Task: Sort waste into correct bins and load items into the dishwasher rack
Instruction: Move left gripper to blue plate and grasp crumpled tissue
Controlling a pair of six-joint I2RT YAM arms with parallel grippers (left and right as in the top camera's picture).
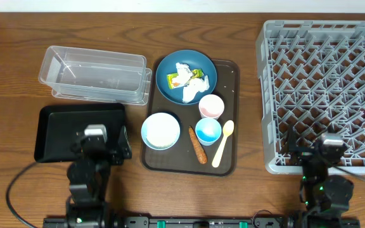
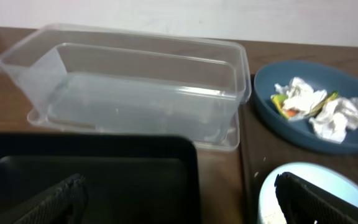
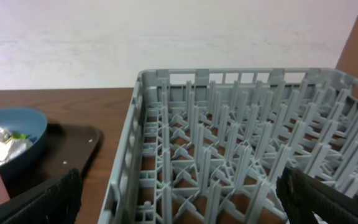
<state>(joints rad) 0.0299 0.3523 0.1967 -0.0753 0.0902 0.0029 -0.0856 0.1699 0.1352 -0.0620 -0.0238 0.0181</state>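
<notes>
On the brown serving tray, a dark blue plate (image 1: pixel 170 68) carries crumpled white tissue (image 1: pixel 192 90) and a yellow-green wrapper (image 1: pixel 175 79). In front of it stand a pale blue bowl (image 1: pixel 160 130), pink cup (image 1: pixel 211 106) and blue cup (image 1: pixel 208 131). A yellow spoon (image 1: pixel 223 143) and an orange carrot piece (image 1: pixel 198 145) lie beside them. The clear tub (image 1: pixel 94 75) and black tray (image 1: pixel 59 130) sit at the left, the grey dishwasher rack (image 1: pixel 325 95) at the right. My left gripper (image 1: pixel 100 144) is open over the black tray's right edge. My right gripper (image 1: pixel 325 152) is open over the rack's front edge.
The brown serving tray (image 1: pixel 230 71) lies between the bins and the rack. Bare wooden table shows at the far left and along the front. A pale wall stands behind the rack in the right wrist view.
</notes>
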